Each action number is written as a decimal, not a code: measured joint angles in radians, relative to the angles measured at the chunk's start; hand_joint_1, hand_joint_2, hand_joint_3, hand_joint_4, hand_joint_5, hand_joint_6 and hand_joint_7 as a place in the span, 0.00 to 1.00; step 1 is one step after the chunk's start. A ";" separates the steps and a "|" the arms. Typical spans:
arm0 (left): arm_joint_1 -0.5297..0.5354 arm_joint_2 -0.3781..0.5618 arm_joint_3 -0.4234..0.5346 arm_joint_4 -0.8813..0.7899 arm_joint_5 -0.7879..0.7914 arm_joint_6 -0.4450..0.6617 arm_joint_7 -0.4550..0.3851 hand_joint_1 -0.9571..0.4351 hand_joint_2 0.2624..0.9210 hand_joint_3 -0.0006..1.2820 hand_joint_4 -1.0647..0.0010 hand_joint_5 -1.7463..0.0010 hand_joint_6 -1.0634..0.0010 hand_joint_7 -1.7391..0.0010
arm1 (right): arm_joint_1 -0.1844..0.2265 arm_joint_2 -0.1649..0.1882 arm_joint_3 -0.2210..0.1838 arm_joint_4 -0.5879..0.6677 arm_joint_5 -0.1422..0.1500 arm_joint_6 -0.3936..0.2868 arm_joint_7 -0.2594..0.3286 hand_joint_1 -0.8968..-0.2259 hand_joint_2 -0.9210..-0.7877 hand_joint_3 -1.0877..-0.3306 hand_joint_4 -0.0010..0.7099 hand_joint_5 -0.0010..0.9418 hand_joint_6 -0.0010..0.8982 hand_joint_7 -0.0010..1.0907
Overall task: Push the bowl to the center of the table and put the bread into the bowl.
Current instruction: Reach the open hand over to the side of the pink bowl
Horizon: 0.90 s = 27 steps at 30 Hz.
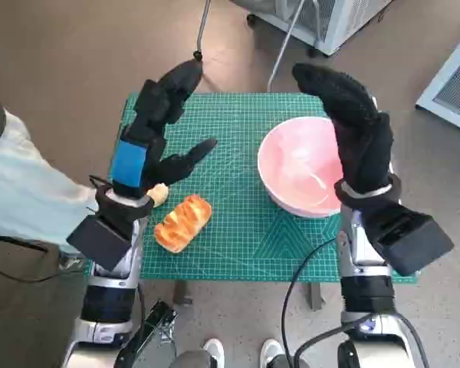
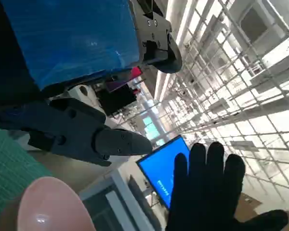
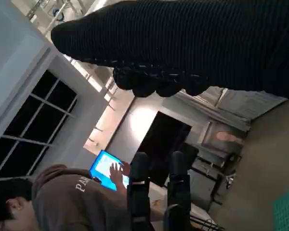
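Note:
A pink bowl (image 1: 291, 172) stands on the right part of the green cutting mat (image 1: 238, 238); its rim (image 2: 48, 202) also shows in the left wrist view. A golden bread roll (image 1: 183, 222) lies on the mat near the front left. My left hand (image 1: 157, 126) is raised above the mat's left side, fingers spread, holding nothing. My right hand (image 1: 353, 123) in its knitted glove is lifted over the bowl's right rim, fingers extended and empty; the same glove (image 2: 212, 192) shows in the left wrist view. Part of the bowl is hidden by the glove.
A person in a pale sleeve (image 1: 23, 192) sits at the table's left side. Another person (image 3: 62, 202) in a brown hoodie sits at a laptop in the right wrist view. Metal stand legs (image 1: 280, 46) and a white appliance (image 1: 330, 19) lie beyond the far edge. Feet (image 1: 241, 353) show below.

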 measured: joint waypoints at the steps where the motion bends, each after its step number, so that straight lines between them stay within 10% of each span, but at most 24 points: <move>1: -0.002 0.000 0.000 0.000 -0.003 0.000 -0.003 0.44 1.00 0.19 0.66 1.00 0.83 0.69 | 0.000 0.000 0.000 0.001 0.000 -0.001 0.000 0.32 0.00 0.40 0.38 0.01 0.00 0.71; 27: -0.008 0.000 0.006 0.002 -0.037 0.004 -0.033 0.45 1.00 0.19 0.66 1.00 0.84 0.69 | 0.000 -0.009 -0.009 0.032 0.009 -0.026 0.017 0.31 0.00 0.41 0.36 0.00 0.00 0.66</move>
